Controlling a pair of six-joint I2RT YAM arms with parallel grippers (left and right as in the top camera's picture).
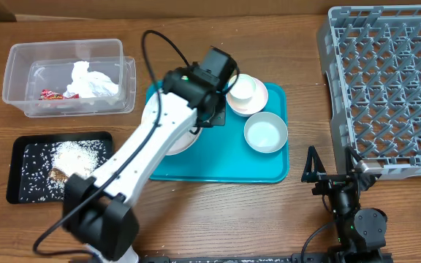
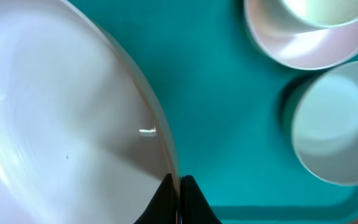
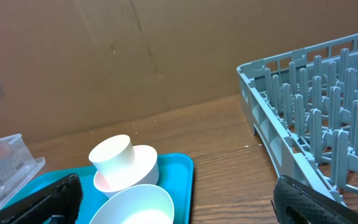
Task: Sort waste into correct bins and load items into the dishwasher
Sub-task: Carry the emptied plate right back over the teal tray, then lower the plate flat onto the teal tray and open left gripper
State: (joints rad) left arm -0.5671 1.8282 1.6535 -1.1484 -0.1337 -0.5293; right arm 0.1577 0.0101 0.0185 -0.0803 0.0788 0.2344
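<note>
- the left gripper (image 2: 179, 190) has its two dark fingers pressed almost together on the rim of the white plate (image 2: 61, 124); the edge runs straight into the slit between them, so it reads as pinched on the rim.
- the plate is held up above the teal tray (image 2: 216, 93), spreading away to one side of the fingertips, with bare tray on the other side.
- beyond the fingertips across the bare tray sit the grey-blue bowl (image 2: 337, 124) and the pink saucer (image 2: 291, 50) carrying the white cup (image 2: 322, 9), both apart from the plate.
- handling, as a judgement: the plate is stiff, glossy and probably slippery, and breakable if it drops; held by one edge, its weight hangs well off to the side and may make it pivot in the pinch.
- a deeper bite over the rim would be safer than a tip hold.
- the right gripper (image 1: 332, 162) is spread wide and holds nothing; the dish rack (image 1: 386, 80) rises just beside its outer finger, with the tray ahead of it.
</note>
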